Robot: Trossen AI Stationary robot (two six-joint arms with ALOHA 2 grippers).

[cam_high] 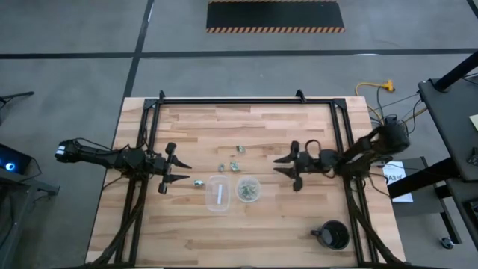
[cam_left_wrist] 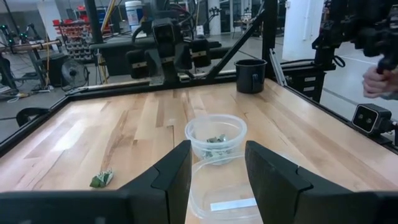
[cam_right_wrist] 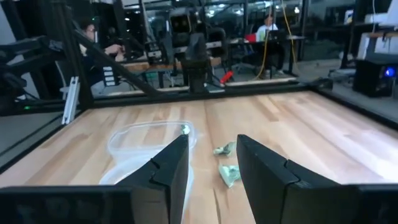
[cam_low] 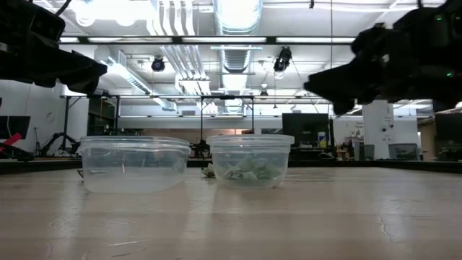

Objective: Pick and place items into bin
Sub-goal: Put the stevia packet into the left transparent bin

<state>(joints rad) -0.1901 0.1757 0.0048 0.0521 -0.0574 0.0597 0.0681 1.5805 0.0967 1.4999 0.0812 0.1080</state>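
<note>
Loose item [cam_high: 199,182] lies just right of the open, empty left claw [cam_high: 181,171]; right claw [cam_high: 279,164], also open, moves farther off.

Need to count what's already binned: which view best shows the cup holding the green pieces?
Left wrist view: the cup with green pieces sits unobstructed, its contents visible from above. High view shows it small; low view only side-on. In the right wrist view I can't pick it out.

cups [cam_high: 217,192]: 2 | mug [cam_high: 334,235]: 1 | loose items [cam_high: 240,149]: 4
</note>
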